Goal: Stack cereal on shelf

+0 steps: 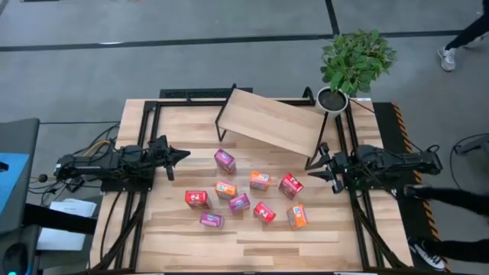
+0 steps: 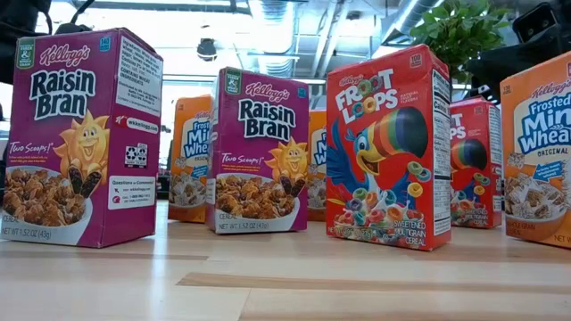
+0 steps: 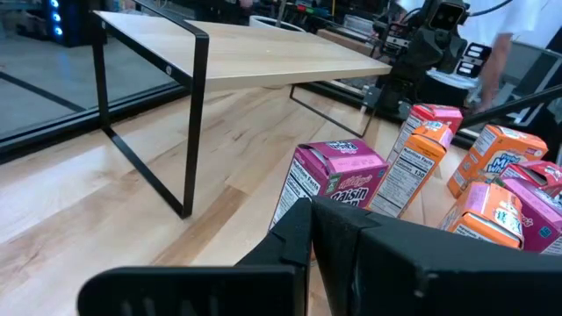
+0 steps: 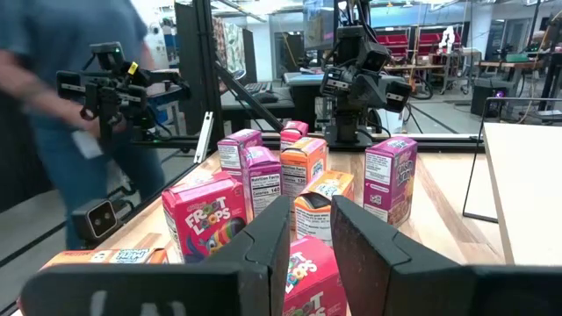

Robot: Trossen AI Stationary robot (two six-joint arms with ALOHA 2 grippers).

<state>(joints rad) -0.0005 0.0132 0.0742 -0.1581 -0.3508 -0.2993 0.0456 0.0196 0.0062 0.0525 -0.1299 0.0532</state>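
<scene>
No box lifted yet: your left gripper waits shut and empty, right gripper part-open above the cereal; next, grasp one for the bare shelf.

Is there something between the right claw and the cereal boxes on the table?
Nothing visible blocks it. The right claw hangs at the table's right side, fingers partly apart, and the nearest red box stands close in front of it. The shelf stands farther back, bare on top.
</scene>
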